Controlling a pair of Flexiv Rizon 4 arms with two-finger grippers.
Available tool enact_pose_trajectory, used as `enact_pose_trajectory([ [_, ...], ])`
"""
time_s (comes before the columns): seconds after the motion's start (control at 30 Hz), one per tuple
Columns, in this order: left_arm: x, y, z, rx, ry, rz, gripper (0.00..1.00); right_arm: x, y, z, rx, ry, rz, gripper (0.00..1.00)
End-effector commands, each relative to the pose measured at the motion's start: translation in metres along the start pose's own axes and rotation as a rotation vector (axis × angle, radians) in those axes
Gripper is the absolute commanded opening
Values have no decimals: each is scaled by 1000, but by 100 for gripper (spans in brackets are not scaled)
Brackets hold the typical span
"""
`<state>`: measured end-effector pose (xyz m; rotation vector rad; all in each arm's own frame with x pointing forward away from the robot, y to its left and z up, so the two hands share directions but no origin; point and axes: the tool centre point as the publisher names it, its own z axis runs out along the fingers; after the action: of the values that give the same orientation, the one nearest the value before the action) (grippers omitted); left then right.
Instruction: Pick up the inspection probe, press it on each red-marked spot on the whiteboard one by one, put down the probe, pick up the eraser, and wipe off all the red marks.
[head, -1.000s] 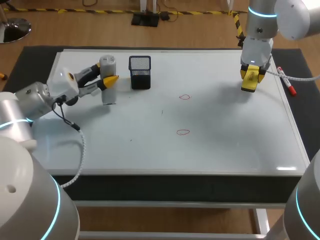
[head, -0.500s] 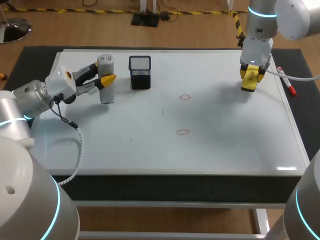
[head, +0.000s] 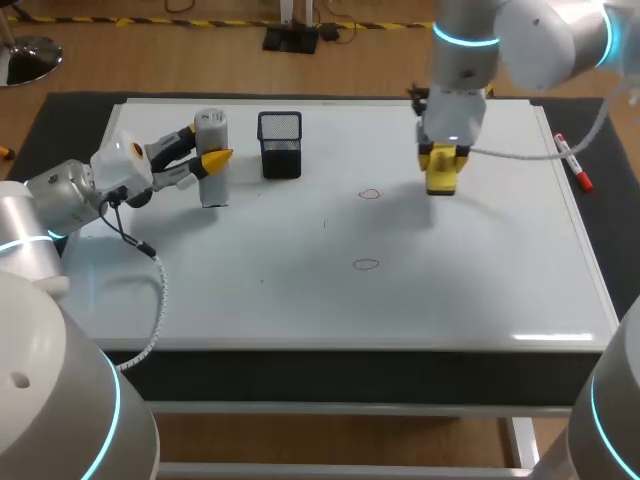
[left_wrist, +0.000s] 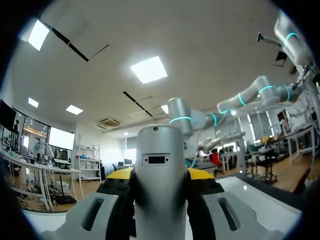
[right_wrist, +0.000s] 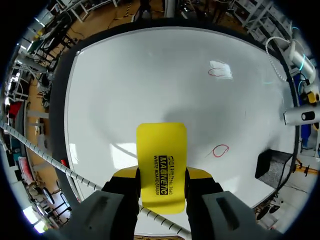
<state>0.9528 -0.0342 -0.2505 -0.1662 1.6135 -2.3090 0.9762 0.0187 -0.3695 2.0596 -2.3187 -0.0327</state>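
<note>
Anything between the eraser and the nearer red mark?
Nothing: head view shows bare whiteboard between the eraser and the nearer red mark.

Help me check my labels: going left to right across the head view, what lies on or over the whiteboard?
probe → black mesh holder → far red mark → eraser → red marker

Probe (left_wrist: 159, 190): lower end cut off by the left wrist view's edge, tip not seen. Left gripper (left_wrist: 159, 176): yellow tips mostly hidden behind the probe. Eraser (right_wrist: 161, 155): rear end hidden between the fingers of the right gripper (right_wrist: 161, 177), wiping face unseen; contact with the whiteboard (head: 470, 290) cannot be told. Dark speck (head: 323, 224) near the whiteboard's middle: too small to identify.
</note>
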Motion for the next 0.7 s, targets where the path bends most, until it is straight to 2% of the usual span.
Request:
enact_pose_trajectory([
  [0.03, -1, 1, 0, 4, 2, 0, 0, -24, 10, 2, -6, 6, -38, 0],
  [0.4, -1, 1, 0, 4, 2, 0, 0, -88, 27, 19, -34, -10, -154, 0],
  [0.7, -1, 1, 0, 4, 2, 0, 0, -120, 27, 34, -48, 11, -204, 0],
])
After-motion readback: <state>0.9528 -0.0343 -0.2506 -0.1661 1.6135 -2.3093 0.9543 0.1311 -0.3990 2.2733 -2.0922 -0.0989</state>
